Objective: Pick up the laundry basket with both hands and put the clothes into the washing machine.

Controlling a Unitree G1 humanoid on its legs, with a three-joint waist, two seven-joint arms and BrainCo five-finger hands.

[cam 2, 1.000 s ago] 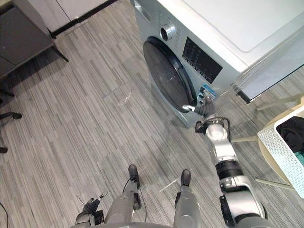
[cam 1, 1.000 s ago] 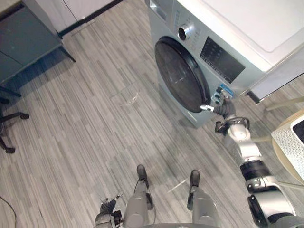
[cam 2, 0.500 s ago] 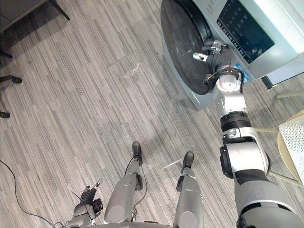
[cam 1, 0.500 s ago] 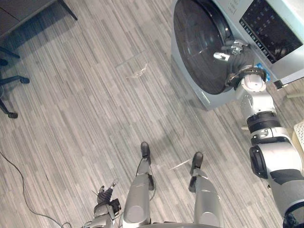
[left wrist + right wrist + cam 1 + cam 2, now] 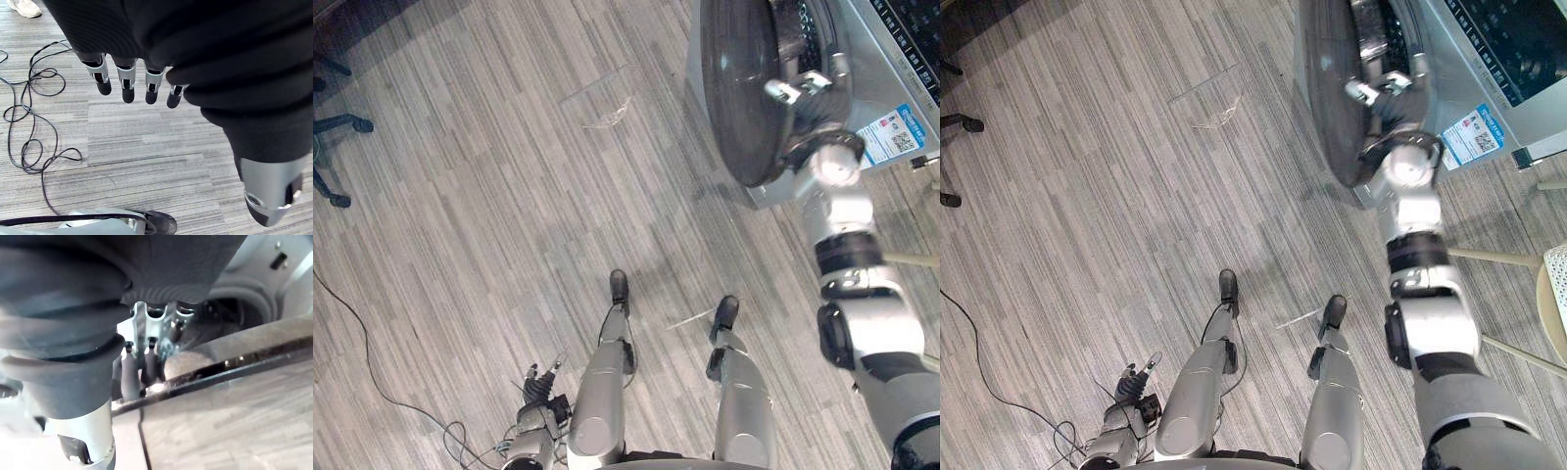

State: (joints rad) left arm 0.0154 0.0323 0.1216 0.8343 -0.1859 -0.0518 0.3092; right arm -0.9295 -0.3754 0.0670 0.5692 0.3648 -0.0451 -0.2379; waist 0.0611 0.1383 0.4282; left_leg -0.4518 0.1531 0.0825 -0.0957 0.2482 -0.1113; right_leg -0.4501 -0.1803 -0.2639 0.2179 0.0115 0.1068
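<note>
Dark glass door [image 5: 739, 88] of the washing machine [image 5: 1489, 88], upper right: my right robot hand [image 5: 803, 88] hooks its rim (left robot hand [image 5: 536, 387] hangs open, lower left). My fingers could slip off mid-swing. The laundry basket [image 5: 1560, 264] sits at the right edge.

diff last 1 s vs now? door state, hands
The right hand, fingers hooked round the door edge, has pulled the washing machine door from shut to swung open, away from the front, so the drum opening shows. The hand was already at that edge. The left hand stays low at the robot's side, fingers straight. The camera itself has shifted.
</note>
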